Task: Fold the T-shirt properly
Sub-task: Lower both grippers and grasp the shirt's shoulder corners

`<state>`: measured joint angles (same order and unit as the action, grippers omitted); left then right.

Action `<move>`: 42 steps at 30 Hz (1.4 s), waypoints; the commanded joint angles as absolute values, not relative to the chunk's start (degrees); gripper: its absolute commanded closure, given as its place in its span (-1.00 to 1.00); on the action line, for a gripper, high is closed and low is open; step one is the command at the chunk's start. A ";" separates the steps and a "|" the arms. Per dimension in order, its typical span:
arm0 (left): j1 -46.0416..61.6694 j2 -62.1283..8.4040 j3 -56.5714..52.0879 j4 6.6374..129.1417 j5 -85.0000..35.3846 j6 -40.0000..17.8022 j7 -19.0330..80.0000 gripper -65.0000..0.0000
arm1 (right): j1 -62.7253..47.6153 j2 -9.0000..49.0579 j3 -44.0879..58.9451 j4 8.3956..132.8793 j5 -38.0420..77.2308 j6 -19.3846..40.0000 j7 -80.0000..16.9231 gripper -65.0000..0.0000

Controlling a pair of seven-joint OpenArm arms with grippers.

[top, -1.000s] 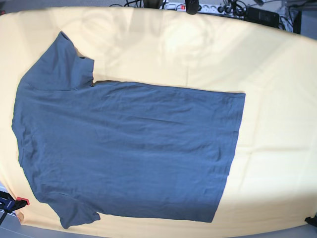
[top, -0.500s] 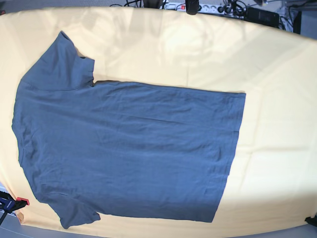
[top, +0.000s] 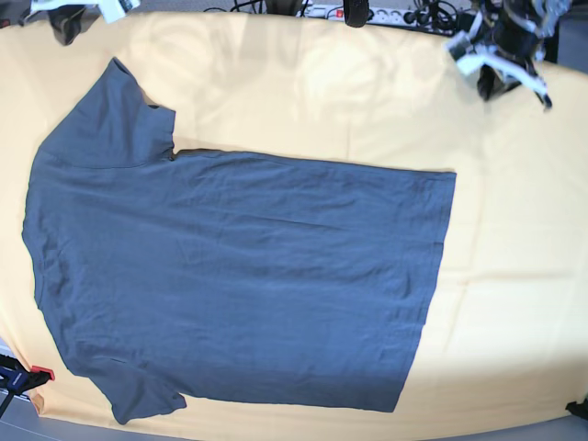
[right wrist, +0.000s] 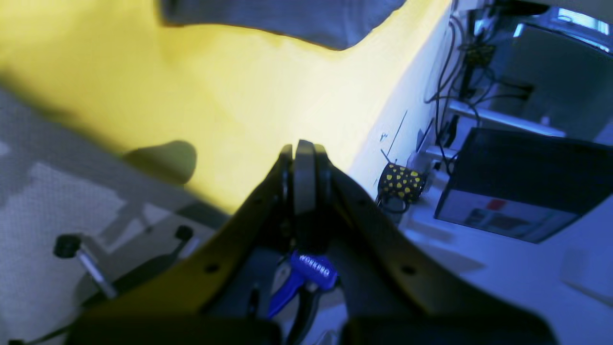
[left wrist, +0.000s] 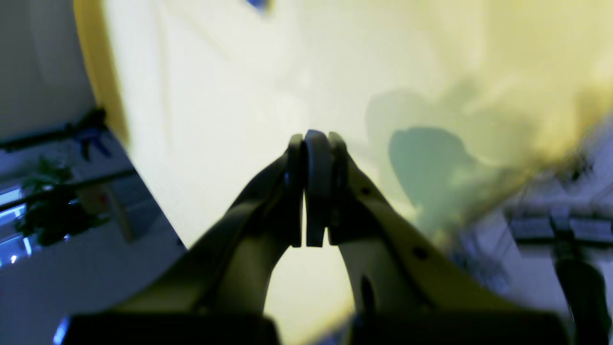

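1. One T-shirt [top: 239, 276], dark slate grey, lies spread flat on the yellow cloth [top: 514, 276] that covers the table. In the base view its shoulders and both short sleeves point toward the left edge and its straight hem runs down the right side.
2. The shirt takes up most of the left and middle of the cloth; one sleeve reaches toward the top left, the other ends near the bottom edge.
3. The fabric shows only light creases, and no part is folded over.
4. The left gripper [left wrist: 311, 143] has its two claws pressed together with nothing between them. In its wrist view it hangs over bare yellow cloth, with its dark shadow [left wrist: 426, 163] on the cloth to the right.
5. In the base view that arm shows at the top right corner, above the cloth's edge and well apart from the shirt.
6. The right gripper [right wrist: 304, 153] is likewise pressed together and empty. Its wrist view shows it over the cloth's edge, with a strip of grey shirt [right wrist: 287, 19] at the top of the picture, far from the claw.
7. In the base view this arm is only partly in sight at the top left corner, near the upper sleeve but not touching it.
8. A blue-handled clamp [right wrist: 306, 278] is seen below the right gripper, and a red-tipped clamp [top: 23, 375] sits at the bottom left corner of the table.
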<state>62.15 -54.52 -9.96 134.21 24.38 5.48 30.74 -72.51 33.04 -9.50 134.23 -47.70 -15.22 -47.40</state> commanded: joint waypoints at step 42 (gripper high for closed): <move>-16.29 -60.55 41.50 90.04 20.78 -26.37 -6.55 -0.12 | -50.92 33.15 3.01 132.62 -4.29 14.81 -32.12 1.00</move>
